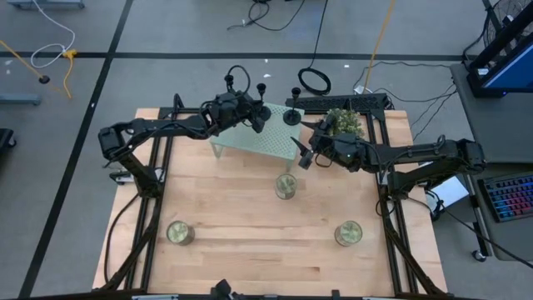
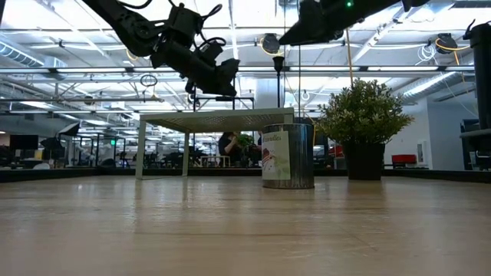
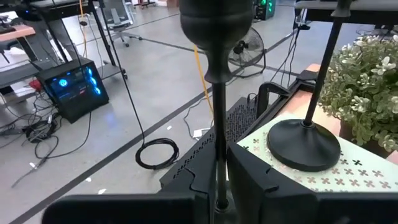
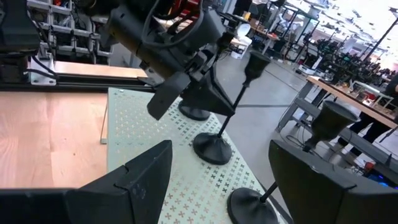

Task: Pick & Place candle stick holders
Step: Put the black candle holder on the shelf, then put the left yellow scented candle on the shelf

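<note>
Three black candle stick holders stand on a pale green perforated stand [image 1: 250, 140]. My left gripper [image 1: 260, 117] is over the stand's far part, shut on the middle holder [image 4: 239, 93]. A second holder [image 1: 293, 113] stands free on its round base at the stand's far right corner, and also shows in the left wrist view [image 3: 303, 144]. The third holder's base [image 4: 196, 113] shows behind my left gripper. My right gripper [image 4: 217, 180] is open and empty, just off the stand's right corner [image 1: 305, 155]. My left gripper pinches the middle holder's thin stem [image 3: 219, 155] between its two fingers, below the top cup [image 3: 216, 25]. The fingers come from the table's left, slanting down, and lie across the stem. The holder stands upright. Its base [image 4: 211, 149] rests on the stand.
Three pale greenish glass jars stand on the wooden table: one just near of the stand [image 1: 286, 185], one near left [image 1: 179, 232], one near right [image 1: 348, 232]. A potted plant [image 1: 343, 123] stands right of the stand, behind my right gripper.
</note>
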